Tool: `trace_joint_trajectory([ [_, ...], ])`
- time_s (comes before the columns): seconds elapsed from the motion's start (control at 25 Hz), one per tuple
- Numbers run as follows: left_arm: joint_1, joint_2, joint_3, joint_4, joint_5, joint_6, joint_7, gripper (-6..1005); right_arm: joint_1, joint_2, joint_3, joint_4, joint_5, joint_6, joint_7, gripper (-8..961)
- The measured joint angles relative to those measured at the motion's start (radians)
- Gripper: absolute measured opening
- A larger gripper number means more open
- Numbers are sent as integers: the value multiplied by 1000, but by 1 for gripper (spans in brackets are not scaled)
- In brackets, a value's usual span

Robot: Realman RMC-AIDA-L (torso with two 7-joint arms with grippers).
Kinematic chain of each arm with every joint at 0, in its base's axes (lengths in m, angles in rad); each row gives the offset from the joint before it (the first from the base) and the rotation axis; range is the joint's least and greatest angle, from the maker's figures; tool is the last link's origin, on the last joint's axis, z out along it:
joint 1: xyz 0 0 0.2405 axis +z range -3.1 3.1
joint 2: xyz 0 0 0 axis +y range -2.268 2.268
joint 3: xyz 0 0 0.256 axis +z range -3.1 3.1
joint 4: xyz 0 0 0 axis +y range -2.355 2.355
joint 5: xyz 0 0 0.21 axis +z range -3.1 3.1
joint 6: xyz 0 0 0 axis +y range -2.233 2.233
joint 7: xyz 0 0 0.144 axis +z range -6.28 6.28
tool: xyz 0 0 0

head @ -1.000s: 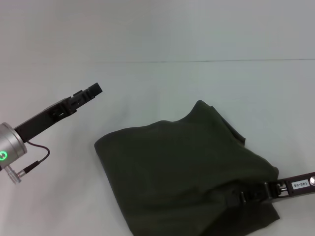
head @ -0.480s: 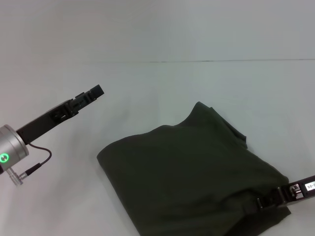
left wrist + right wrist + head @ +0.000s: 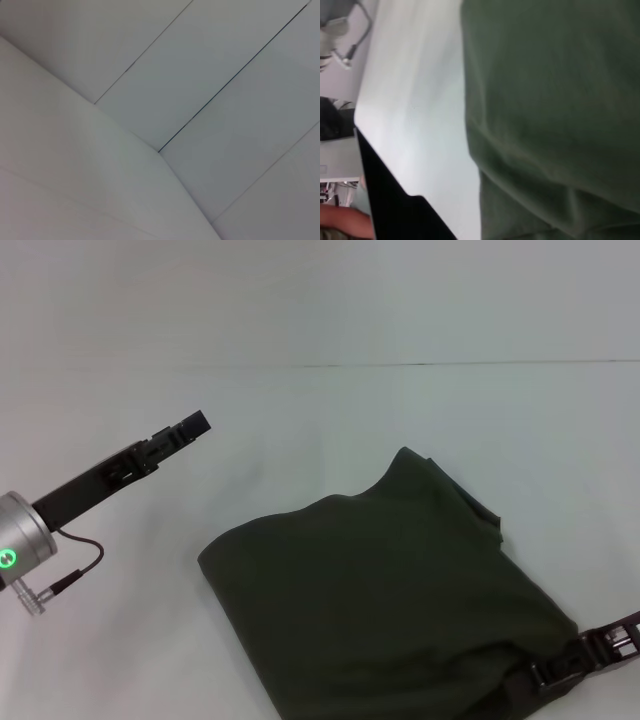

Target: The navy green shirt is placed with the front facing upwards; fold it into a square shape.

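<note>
Over on the left, the left gripper (image 3: pixel 193 423) hangs in the air above bare bench, well apart from the cloth, and it has hardly shifted in the last second; whether it is open or closed I cannot tell from here. Its wrist view takes in nothing but the pale grey bench (image 3: pixel 330 430) and its thin seam lines.

To the right of that gripper and nearer to the robot lies the navy green shirt (image 3: pixel 390 590), a large dark olive-green cotton T-shirt, already doubled over into a thick bundle with only plain green fabric showing. One corner juts up toward the far side, and the outline is lopsided, not yet square.

Farther right, the right gripper (image 3: pixel 548 677) sits at the near right corner of the bundle, touching the cloth. A second ago it reached further in over the fabric; it has since drawn back toward the right edge, and the corner there is still rumpled. I cannot tell if it is clamped on the hem or has let go. I would judge that one fold has just been laid down and the arm is pulling clear, leaving the stray corner to be tidied.
</note>
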Motion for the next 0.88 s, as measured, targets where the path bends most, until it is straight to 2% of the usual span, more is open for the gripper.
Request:
trace_joint_trajectory([
  [0.12,-2,3,0,2,5,11,-24,851,-8,-7,30,-51,2,-58,-2,405],
  [0.24,-2,12,10,9,9,39,-58,852,-12,-25,70,-85,2,-105,-2,534],
  [0.4,6,34,53,27,15,90,-141,854,-23,-68,144,-95,7,-126,-26,611],
  [0.56,21,52,69,85,67,176,-270,854,-39,-93,294,-107,47,-148,-92,689],
  [0.72,20,77,70,125,195,256,-438,854,-70,-100,394,-123,134,-130,-135,753],
  [0.88,14,83,89,169,334,306,-572,853,-115,-103,463,-124,257,-95,-184,775],
])
